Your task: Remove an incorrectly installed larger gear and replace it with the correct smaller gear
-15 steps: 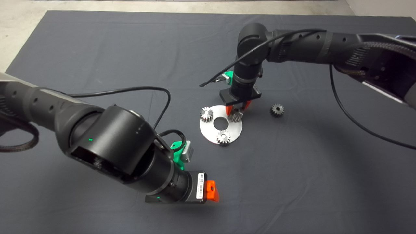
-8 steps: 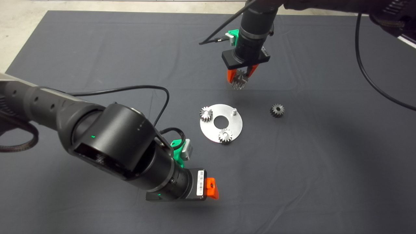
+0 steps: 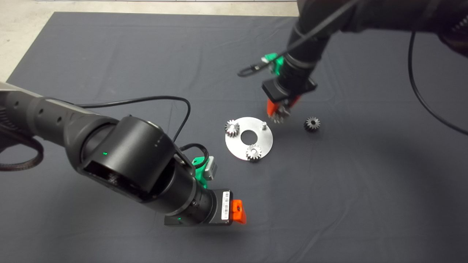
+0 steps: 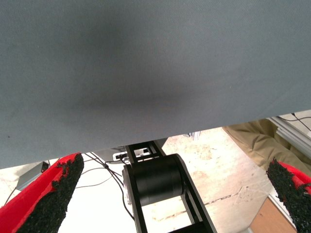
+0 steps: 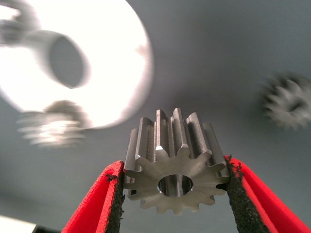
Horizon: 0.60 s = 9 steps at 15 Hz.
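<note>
My right gripper [image 3: 279,111] is shut on the larger gear [image 3: 278,116], a silver gear with a dark centre hole held off the mat between both pads [image 5: 174,166]. It hangs just past the round silver plate's [image 3: 237,148] far right rim, close to a bare peg [image 3: 263,125]. The smaller gear [image 3: 312,124], dark grey, lies on the mat to the right of the plate and shows blurred in the right wrist view [image 5: 290,102]. My left gripper [image 3: 237,213] hovers open near the mat's front, holding nothing [image 4: 175,172].
Two bright small gears [image 3: 232,128] [image 3: 252,152] sit on the plate around its centre hole. The plate [image 5: 112,58] appears blurred in the right wrist view. Bare floor borders the mat at the far left. The left wrist view shows mat, floor and a black robot part.
The right gripper lifted the larger gear off the plate's peg, rose toward the far side, then came down to the right beside the plate. The left arm has not moved.
</note>
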### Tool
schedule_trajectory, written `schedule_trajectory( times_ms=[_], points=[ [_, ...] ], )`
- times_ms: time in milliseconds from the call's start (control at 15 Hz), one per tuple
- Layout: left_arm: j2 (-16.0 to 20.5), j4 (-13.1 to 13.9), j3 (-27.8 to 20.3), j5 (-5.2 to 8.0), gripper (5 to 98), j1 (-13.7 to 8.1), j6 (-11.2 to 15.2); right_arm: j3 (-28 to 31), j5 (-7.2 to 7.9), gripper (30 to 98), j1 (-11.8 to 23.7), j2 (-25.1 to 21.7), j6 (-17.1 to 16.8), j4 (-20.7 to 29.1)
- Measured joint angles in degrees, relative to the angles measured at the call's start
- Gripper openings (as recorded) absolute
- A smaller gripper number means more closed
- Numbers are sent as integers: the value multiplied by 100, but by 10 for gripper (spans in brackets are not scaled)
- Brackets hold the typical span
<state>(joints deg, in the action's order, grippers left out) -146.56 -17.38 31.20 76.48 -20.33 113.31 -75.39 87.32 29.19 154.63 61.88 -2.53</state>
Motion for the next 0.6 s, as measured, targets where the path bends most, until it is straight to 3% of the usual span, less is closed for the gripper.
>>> schedule_trajectory(
  times_ms=[133,467,600],
  points=[
    [-11,-2,22,-2,979,-2,0,-29,118,483,-110,-273,39,-130],
    [-24,0,24,2,979,0,0,109,-13,483,-300,-340,60,-202],
    [-27,0,24,-2,979,0,0,234,11,483,-396,-400,88,-224]
  ],
)
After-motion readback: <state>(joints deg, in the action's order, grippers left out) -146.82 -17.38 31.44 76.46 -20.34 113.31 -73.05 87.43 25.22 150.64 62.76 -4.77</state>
